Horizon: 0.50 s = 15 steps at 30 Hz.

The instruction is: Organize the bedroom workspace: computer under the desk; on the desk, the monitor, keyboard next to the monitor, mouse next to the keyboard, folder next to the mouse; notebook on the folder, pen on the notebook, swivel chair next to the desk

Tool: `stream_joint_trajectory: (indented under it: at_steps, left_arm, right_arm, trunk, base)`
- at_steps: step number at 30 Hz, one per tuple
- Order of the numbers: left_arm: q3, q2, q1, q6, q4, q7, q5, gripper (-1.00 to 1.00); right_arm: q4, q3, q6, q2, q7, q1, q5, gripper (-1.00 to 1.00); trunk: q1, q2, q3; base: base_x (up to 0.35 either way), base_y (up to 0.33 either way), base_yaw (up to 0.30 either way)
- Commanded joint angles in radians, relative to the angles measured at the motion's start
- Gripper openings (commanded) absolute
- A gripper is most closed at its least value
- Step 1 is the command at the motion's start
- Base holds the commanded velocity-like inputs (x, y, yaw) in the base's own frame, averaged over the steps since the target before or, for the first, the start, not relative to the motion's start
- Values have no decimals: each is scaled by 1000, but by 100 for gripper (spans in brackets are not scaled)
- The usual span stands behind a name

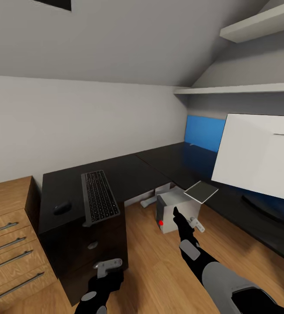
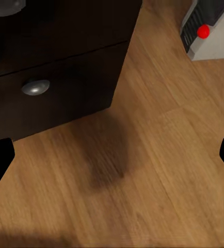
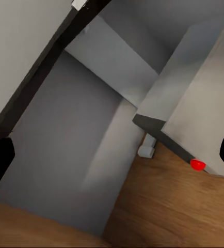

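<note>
Computer, small light grey tower box with a red dot low on its front (image 1: 173,211), sits on the wooden floor (image 1: 159,266) at the near edge of the long L-shaped glossy black worktop (image 1: 133,172), only partly under it, top panel looks flat and closed. Judgement: rigid box, moderately heavy, smooth sides so slippery; best pushed low on a flat face or clamped across its narrow width, not by the top. Right end effector (image 1: 186,220) hovers just beside the tower's near right side, fingers spread, holding nothing; right wrist view shows the tower's lower edge and red dot close ahead. Left end effector (image 1: 108,267) hangs low in front of the black drawers with round silver knobs (image 1: 91,253), also spread and empty. Slim flat grey keyboard with dark keys (image 1: 99,197) lies on the left wing of the worktop, a dark rounded mouse (image 1: 62,207) to its left. Wide flat monitor with white screen (image 1: 259,155) stands on the right wing, overhanging near the right arm: collision risk on any lift. White worktop leg (image 1: 149,200) behind the tower limits how far it can go in. Light wooden chest of drawers (image 1: 8,235) far left, out of the way.
</note>
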Motion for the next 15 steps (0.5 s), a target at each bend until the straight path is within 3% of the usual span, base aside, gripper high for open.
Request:
stream_joint_trajectory:
  at_steps: [1,9,14,15]
  left_arm:
    - [-1,0,-1,4,-2,8,9,100]
    - [3,1,-1,8,71,5,5,100]
    - [2,2,-1,6,89,5,2,100]
    - [2,2,-1,5,92,5,3,100]
  right_arm:
    - [1,5,-9,0,7,-1,-11,100]
    - [-11,0,-92,1,-4,-1,-15,100]
    - [-46,-3,-107,-1,-49,-3,-14,100]
    - [-66,-4,-108,-3,-86,-3,-14,100]
  trunk:
    - [0,-1,-1]
    - [0,-1,-1]
    - [0,-1,-1]
    - [0,-1,-1]
  base:
    - [0,0,0]
    - [0,0,0]
    - [0,0,0]
    - [0,0,0]
